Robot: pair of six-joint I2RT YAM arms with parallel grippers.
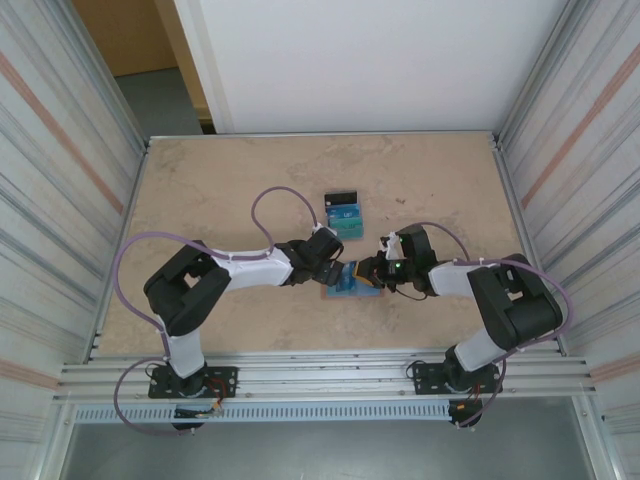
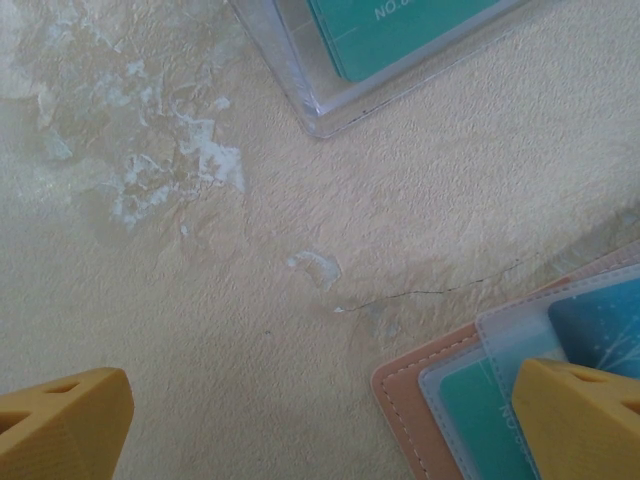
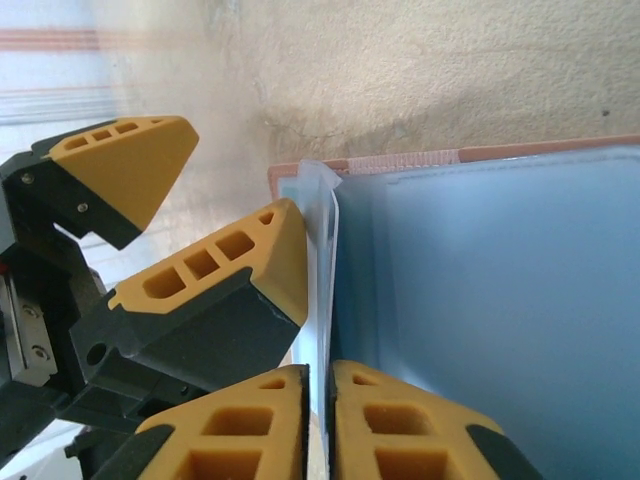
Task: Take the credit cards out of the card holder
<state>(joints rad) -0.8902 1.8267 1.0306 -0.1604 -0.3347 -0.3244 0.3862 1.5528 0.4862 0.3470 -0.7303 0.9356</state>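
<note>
Mid-table, right gripper [image 3: 320,375] straddles the card holder's pocket edge; left gripper [image 2: 320,405] gapes wide, one finger over it.

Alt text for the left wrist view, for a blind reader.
The open left gripper hangs over a beige table, one fingertip above a salmon card holder with teal and blue credit cards in clear pockets. A clear case holding another teal card lies beyond.

Table [image 2: 300,200] matt, mottled; card holder [image 2: 400,385] stitched leatherette, glossy translucent-plastic pockets; right fingers [image 3: 400,430] matt yellow plastic.
</note>
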